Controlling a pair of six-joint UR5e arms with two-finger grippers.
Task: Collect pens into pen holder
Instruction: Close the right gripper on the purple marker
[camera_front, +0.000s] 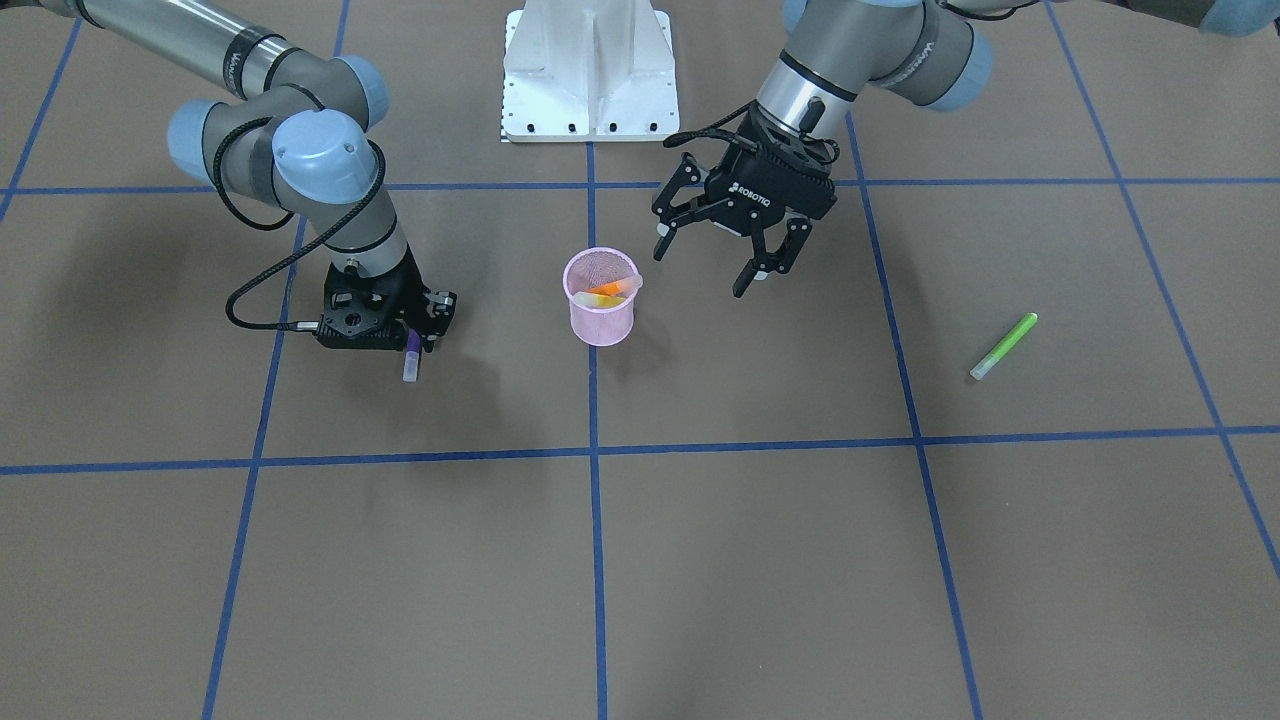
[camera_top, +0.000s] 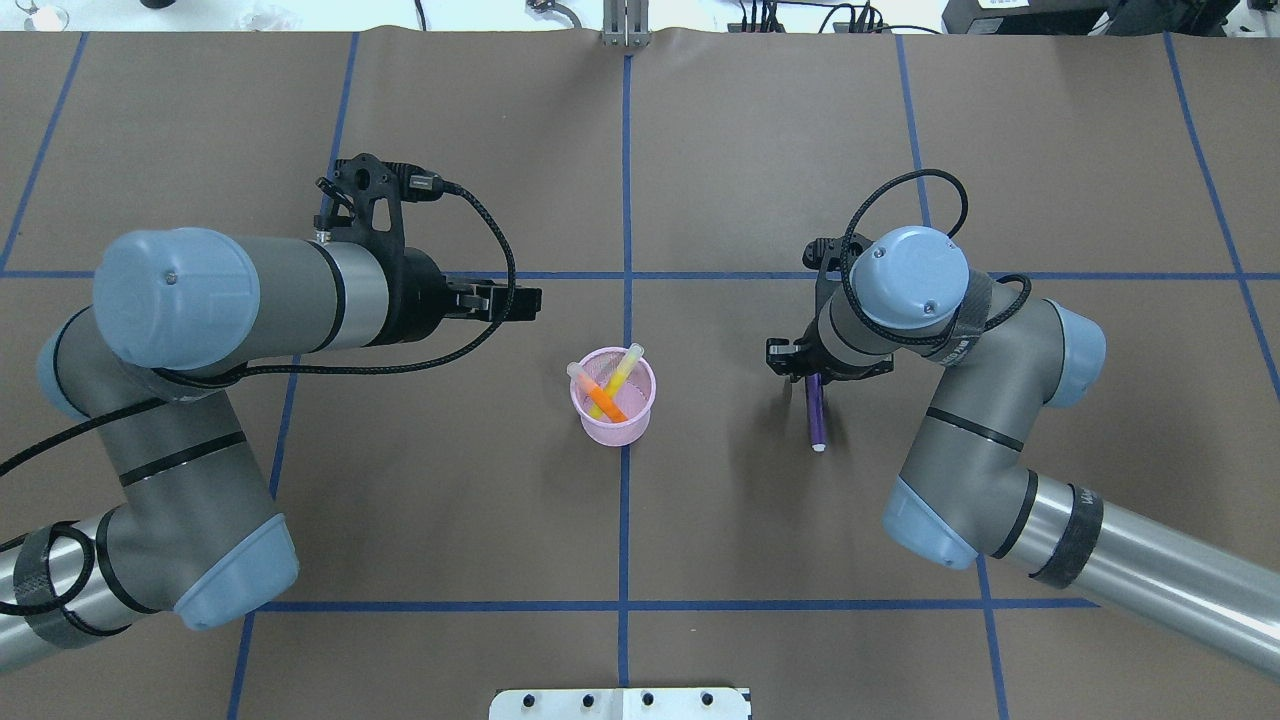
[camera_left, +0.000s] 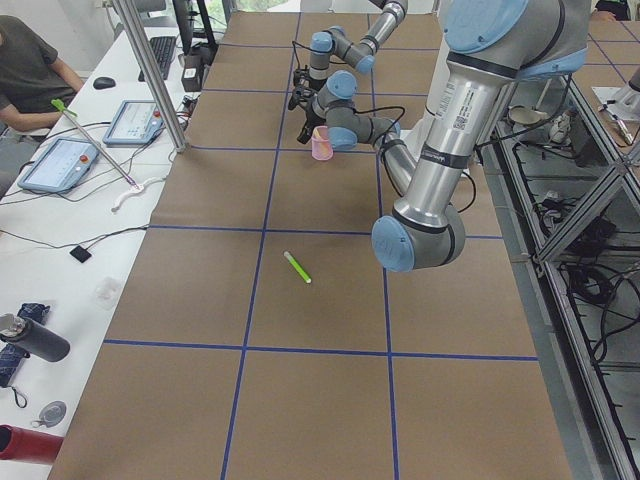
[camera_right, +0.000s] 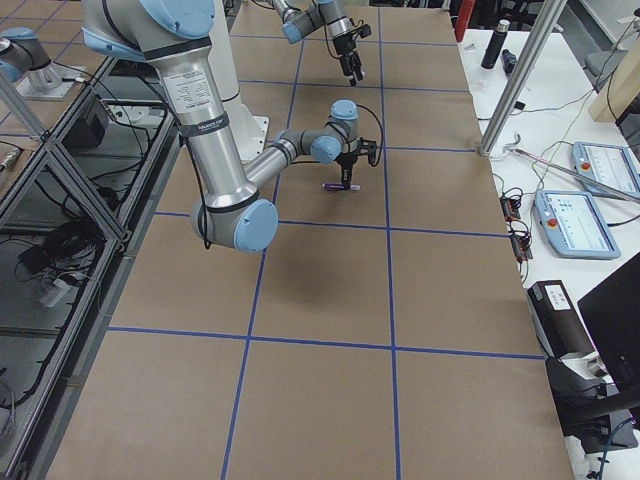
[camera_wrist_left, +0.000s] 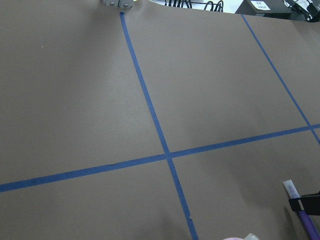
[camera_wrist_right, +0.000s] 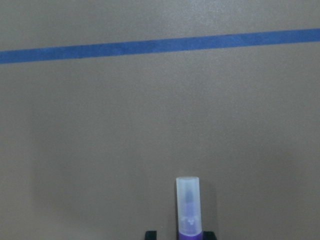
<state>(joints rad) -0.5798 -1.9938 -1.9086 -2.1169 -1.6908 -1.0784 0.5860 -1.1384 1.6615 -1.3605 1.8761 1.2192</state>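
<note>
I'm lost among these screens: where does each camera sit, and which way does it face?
Front-facing: across the table, facing the robot; both arms, holder, green pen.
Overhead: behind the robot, looking down; both arms, same holder.
Left: table's left end; left arm near; same green pen.
Right: right end; right arm near.
Left wrist: over table; no own part.
Right wrist: down at purple pen under right end effector.

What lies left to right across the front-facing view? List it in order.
The right tool closing on the purple pen → pink pen holder → open left tool → green pen.
</note>
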